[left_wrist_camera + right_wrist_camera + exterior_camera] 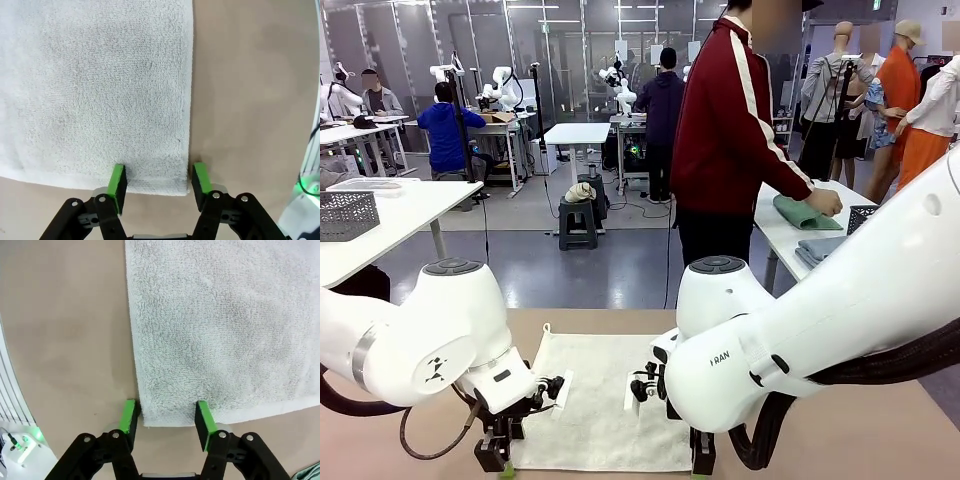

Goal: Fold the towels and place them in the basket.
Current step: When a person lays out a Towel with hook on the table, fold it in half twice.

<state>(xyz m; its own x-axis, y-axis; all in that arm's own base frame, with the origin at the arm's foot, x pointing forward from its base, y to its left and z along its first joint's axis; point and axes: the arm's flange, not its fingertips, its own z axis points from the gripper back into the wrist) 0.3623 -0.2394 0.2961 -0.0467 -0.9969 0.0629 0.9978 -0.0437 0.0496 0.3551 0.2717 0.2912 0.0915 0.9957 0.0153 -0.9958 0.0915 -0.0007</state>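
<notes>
**Front view**
- Table: I see a tan table (880, 440) running across the near foreground.
- Cream-white towel: the cream-white towel (600, 400) lies spread flat on the table between the two arms, its small loop (547, 327) at the far left corner.
- Left arm: the left arm (420, 350) comes in low from the left, with the left jaws down at the towel's near left corner.
- Right arm: the right arm (820, 330) comes in from the right, with the right jaws down at the towel's near right corner.
- Person: a person in a dark red jacket (730, 130) stands at a white side table (780, 235) farther back, with one hand (825, 203) on a mint green towel (800, 212).
- Basket: a dark lattice basket (861, 217) sits just beside that hand, partly hidden by my right arm.

**Left wrist view**
- Left jaws: I read them as apart, straddling the towel's corner.
- Pads: one green pad (118, 179) rests on the cloth near its hem, and the other sits on bare table just off the towel's side edge.
- Towel: it lies flat and unpinched.

**Right wrist view**
- Right jaws: they are apart, straddling the other near corner.
- Pads: one green pad (202, 417) is on the cloth, and the other is on bare table just outside the edge.
- Towel: it lies flat on the table, with its hem running between the pads.
</notes>
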